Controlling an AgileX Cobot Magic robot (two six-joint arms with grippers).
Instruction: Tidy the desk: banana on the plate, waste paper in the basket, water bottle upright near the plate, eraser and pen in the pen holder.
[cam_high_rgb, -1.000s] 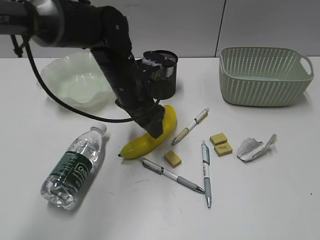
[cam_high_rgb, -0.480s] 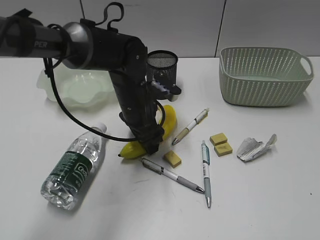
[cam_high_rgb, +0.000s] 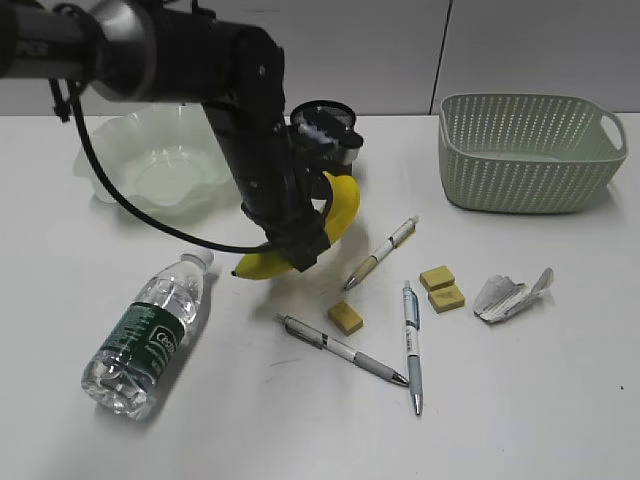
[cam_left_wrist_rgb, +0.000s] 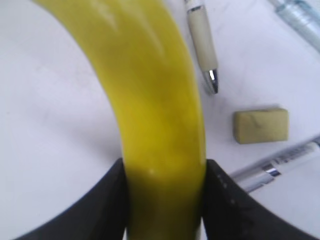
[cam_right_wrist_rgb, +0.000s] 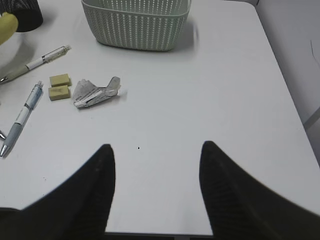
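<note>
The exterior view slants down across the table (cam_high_rgb: 560, 400). The left wrist view sits close above the banana (cam_left_wrist_rgb: 160, 100); the right wrist view faces the basket (cam_right_wrist_rgb: 136, 22), seen in both.

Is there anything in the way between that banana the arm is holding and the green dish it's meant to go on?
Nothing visible blocks it. The left gripper holds the banana lifted off the desk; the plate lies to its left over bare tabletop. The pen holder stands behind the banana, off that route.
</note>
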